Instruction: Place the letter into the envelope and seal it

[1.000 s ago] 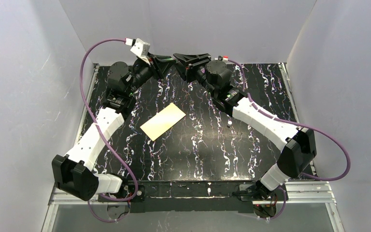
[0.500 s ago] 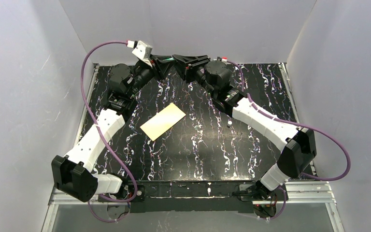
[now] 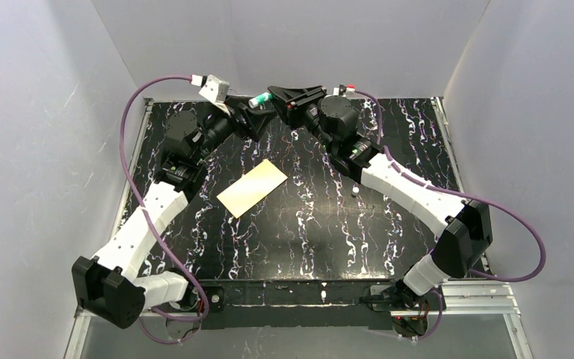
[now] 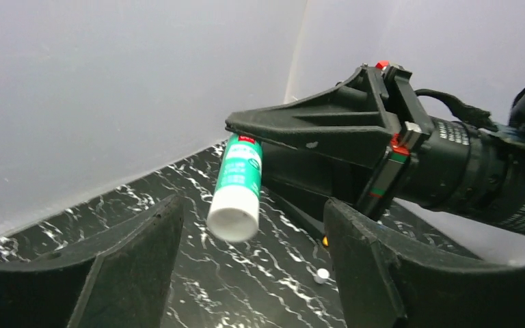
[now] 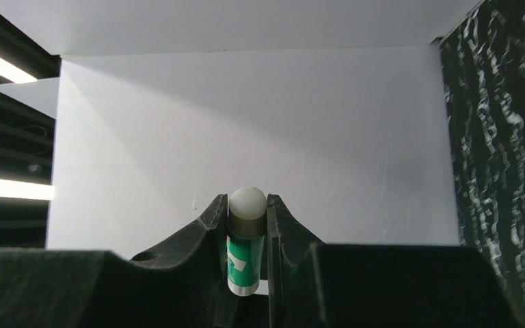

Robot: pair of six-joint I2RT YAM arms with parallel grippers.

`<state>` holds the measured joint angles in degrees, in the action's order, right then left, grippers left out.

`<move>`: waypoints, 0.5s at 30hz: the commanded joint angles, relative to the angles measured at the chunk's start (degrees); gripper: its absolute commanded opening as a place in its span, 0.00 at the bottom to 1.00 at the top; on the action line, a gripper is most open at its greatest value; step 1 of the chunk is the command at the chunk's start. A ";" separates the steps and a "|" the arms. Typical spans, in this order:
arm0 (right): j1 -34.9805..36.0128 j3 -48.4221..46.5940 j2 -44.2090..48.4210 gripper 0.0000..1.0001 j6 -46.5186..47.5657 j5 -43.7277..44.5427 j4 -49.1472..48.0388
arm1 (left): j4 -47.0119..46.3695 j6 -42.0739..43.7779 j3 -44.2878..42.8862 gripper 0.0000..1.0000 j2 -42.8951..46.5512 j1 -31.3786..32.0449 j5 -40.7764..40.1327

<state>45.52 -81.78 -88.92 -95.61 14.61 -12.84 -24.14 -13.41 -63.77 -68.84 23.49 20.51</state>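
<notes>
1. Seen from above, the glue stick (image 3: 258,99) stuck out of the right gripper's fingertips, over the open left gripper. Most of it showed, green and white, and its label was too small to read.
2. The envelope (image 3: 252,188) was a cream-tan oblong. Its flap could not be made out, and whether the letter was inside it could not be told.
3. A tiny white speck (image 3: 354,191) lay on the table (image 3: 321,224) to the right of the envelope. It was too small to identify.
4. The right gripper (image 5: 247,205) was raised well beyond the envelope's far end, close to the back wall (image 3: 291,45). Its fingers (image 5: 213,222) were closed on the glue stick, pressing on both sides of it. The stick's white rounded end poked out at the fingertips.
5. The left gripper (image 4: 253,208) faced the right one at the same spot beyond the envelope. Its jaws stood wide apart. In the left wrist view the glue stick hung between them with a clear gap on each side, touching neither finger.
6. The envelope lay flat on the black marbled table, turned on a diagonal. It lay nearer the arm bases than both grippers, and neither touched it.
</notes>
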 commanded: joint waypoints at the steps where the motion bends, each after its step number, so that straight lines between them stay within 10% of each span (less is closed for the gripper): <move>1: -0.37 0.10 3.99 0.03 13.27 4.66 -0.03 | 8.56 -3.58 -1.76 0.77 4.92 0.12 1.36; 9: -2.57 -7.50 4.36 0.01 50.96 -4.22 9.15 | 39.26 -4.68 -18.07 0.84 0.42 -1.18 12.11; 15: -4.40 -13.59 4.08 0.01 63.72 -16.74 20.19 | 41.24 -11.84 -25.64 0.78 -5.92 -8.21 28.06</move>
<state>41.95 -91.77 -86.41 -45.98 7.53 1.76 10.81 -20.43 -85.58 -71.11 18.68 35.11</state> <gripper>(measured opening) 0.304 0.805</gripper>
